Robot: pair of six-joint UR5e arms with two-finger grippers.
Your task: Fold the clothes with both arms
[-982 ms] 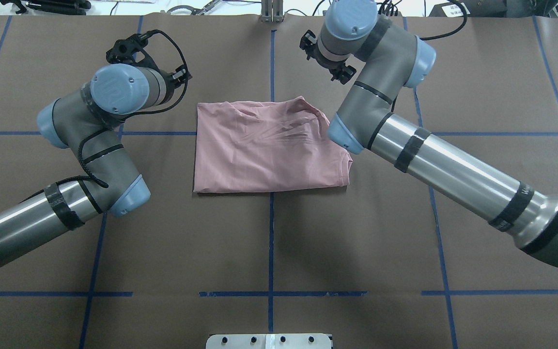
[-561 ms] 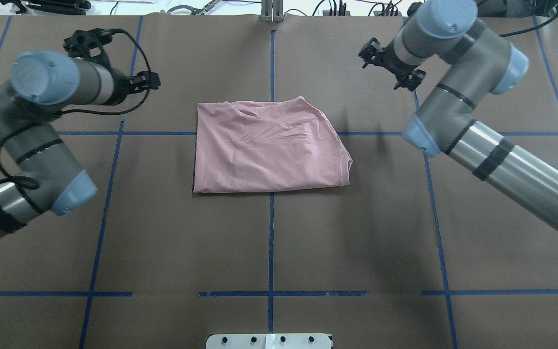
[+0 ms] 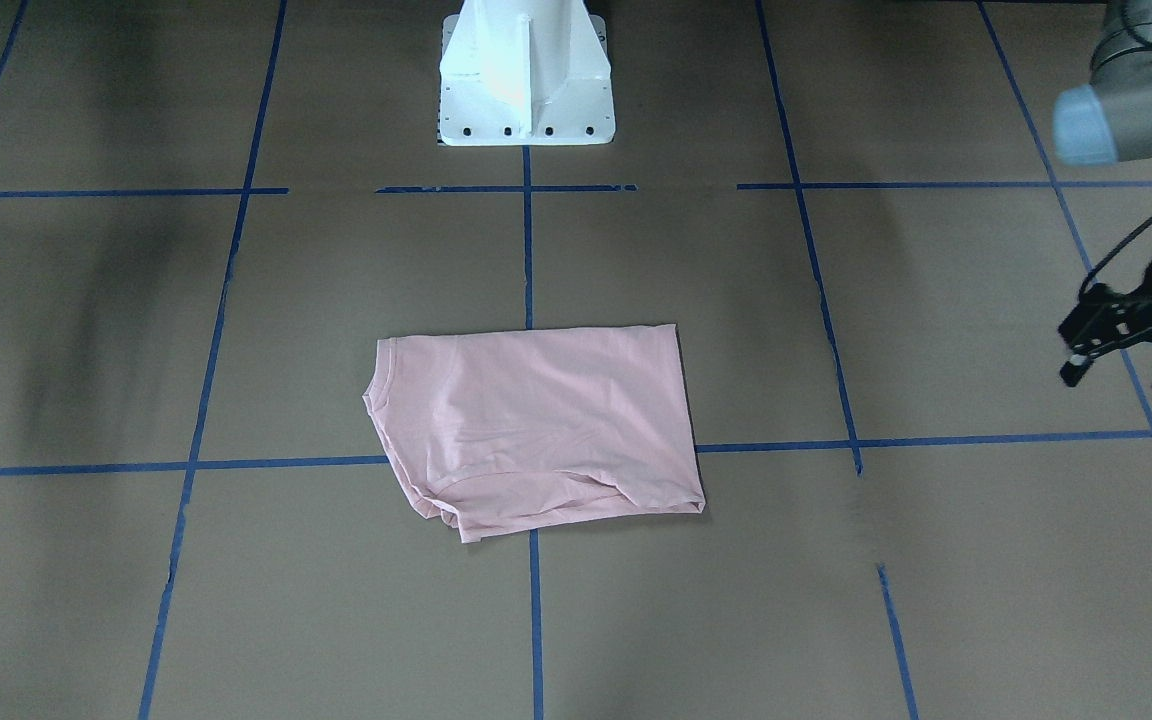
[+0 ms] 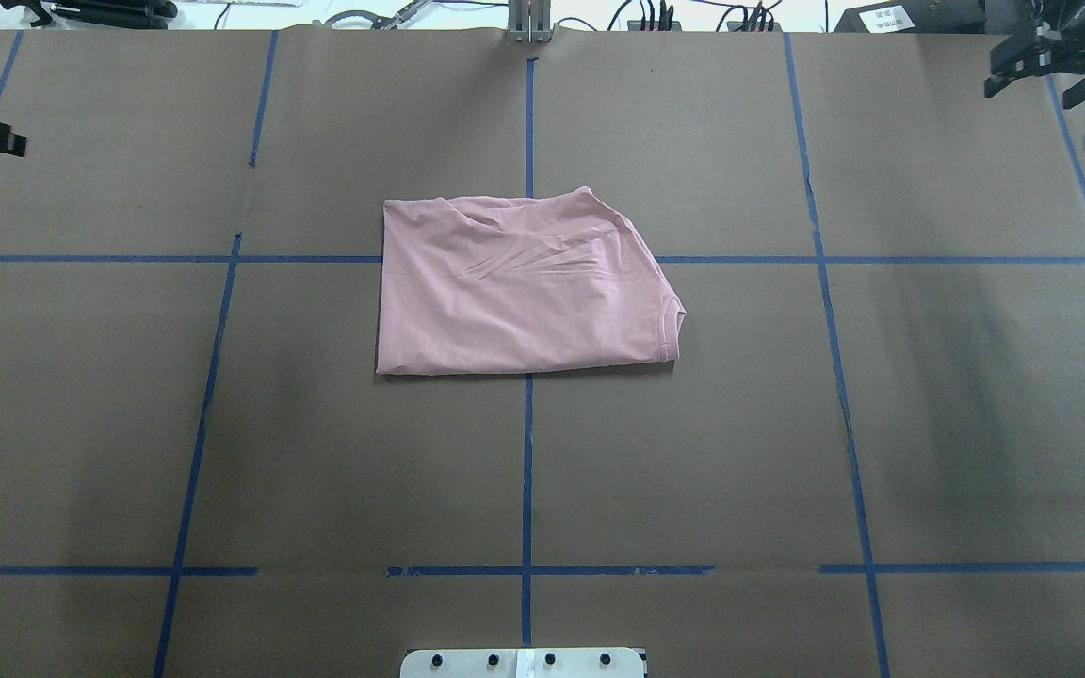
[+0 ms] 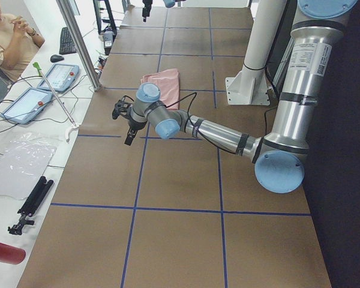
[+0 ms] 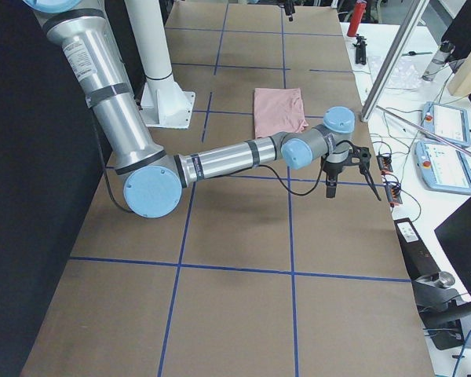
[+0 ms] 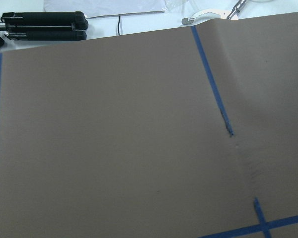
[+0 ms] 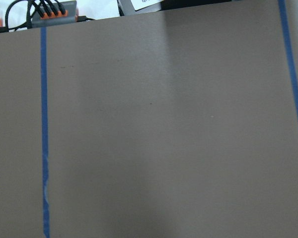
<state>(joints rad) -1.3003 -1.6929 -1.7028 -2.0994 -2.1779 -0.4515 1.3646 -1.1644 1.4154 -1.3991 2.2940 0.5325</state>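
Pink T-shirt [image 4: 519,287] folded flat; front cam shows left claw [image 3: 1118,383] released, overhead shows right claw [image 4: 1030,92] released.

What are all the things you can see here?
pale pink folded T-shirt: one, pink, at the table's middle.
brown paper table cover with blue tape lines: one, brown, under everything.
white metal pedestal base: one, white, at the robot's edge.
grey-blue touchscreen tablets: two, on the white side bench.
folded black tripod: one, black, on that bench.
seated person: one, beige top, beside the bench.
black two-finger left gripper: one, open, far from the T-shirt.
black two-finger right gripper: one, open, near a far corner.
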